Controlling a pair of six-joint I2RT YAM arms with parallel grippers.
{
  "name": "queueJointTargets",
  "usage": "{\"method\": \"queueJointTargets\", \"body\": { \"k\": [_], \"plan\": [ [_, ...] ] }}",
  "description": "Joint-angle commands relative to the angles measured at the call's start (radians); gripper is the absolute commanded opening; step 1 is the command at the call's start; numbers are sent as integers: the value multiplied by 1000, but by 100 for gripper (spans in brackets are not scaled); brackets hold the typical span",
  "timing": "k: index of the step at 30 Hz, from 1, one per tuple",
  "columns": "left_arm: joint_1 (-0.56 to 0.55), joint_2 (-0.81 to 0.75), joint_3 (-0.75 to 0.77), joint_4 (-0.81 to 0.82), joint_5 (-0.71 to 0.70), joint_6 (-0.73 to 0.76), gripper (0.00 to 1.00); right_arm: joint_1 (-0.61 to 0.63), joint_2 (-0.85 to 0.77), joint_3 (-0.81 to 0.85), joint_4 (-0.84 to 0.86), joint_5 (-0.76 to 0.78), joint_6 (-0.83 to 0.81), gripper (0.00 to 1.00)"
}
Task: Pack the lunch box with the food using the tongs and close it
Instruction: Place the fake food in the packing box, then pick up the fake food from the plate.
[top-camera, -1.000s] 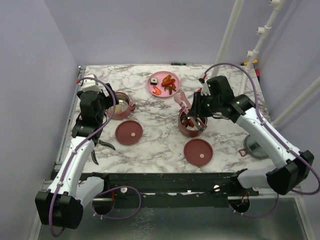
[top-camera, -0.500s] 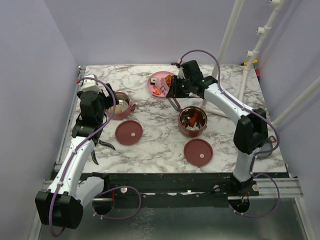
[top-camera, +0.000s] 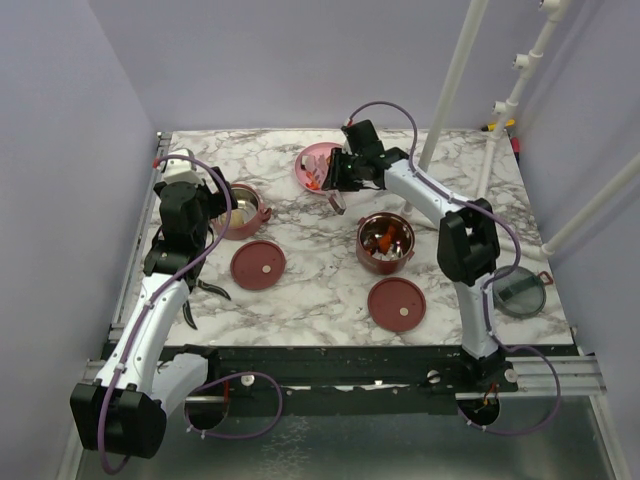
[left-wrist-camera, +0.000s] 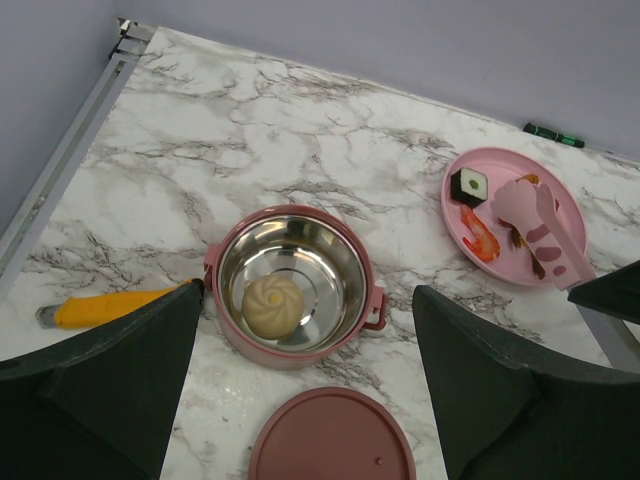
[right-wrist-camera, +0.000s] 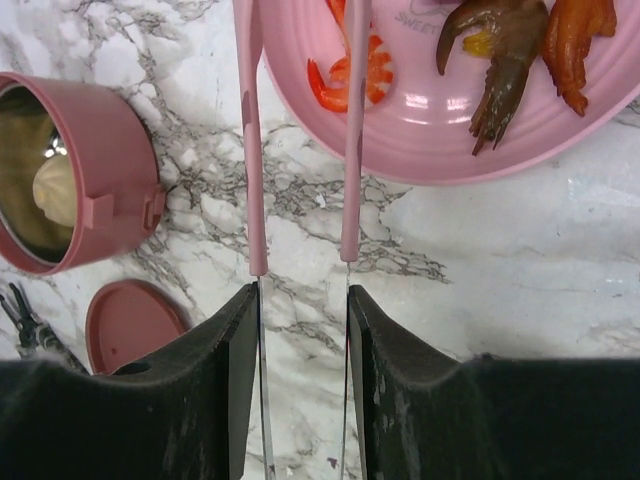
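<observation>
My right gripper (right-wrist-camera: 300, 305) holds the pink tongs (right-wrist-camera: 250, 150), one arm against each finger. The tongs reach over the pink plate (right-wrist-camera: 430, 150), one arm crossing over a red shrimp-like piece of food (right-wrist-camera: 335, 85). Dark and orange-red pieces (right-wrist-camera: 500, 60) lie further right on the plate. One lunch box tier (top-camera: 385, 243) holds red pieces. The other tier (left-wrist-camera: 295, 285) holds a cream bun (left-wrist-camera: 272, 305). My left gripper (left-wrist-camera: 308, 330) hovers open above it, holding nothing.
Two maroon lids (top-camera: 258, 265) (top-camera: 396, 303) lie flat in front of the tiers. The clear grey top lid (top-camera: 520, 293) rests at the right table edge. Black pliers (top-camera: 205, 288) and a yellow-handled tool (left-wrist-camera: 110, 305) lie at the left.
My right arm has swung with the tongs from above the right tier, back and to the left, to the pink plate. The left arm has not moved.
</observation>
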Motion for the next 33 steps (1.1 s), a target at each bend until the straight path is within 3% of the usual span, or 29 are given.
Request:
{"method": "queueJointTargets", "body": {
  "k": [1, 12, 21, 33],
  "plan": [
    [8, -28, -7, 25, 0, 8, 88, 8, 69, 75, 7, 39, 29, 39],
    [8, -51, -6, 25, -4, 14, 88, 24, 179, 198, -11, 40, 37, 41],
    [7, -65, -6, 25, -11, 18, 88, 49, 242, 279, -69, 193, 3, 42],
    [8, -72, -7, 25, -9, 18, 88, 69, 272, 316, -104, 245, -9, 42]
  ]
}}
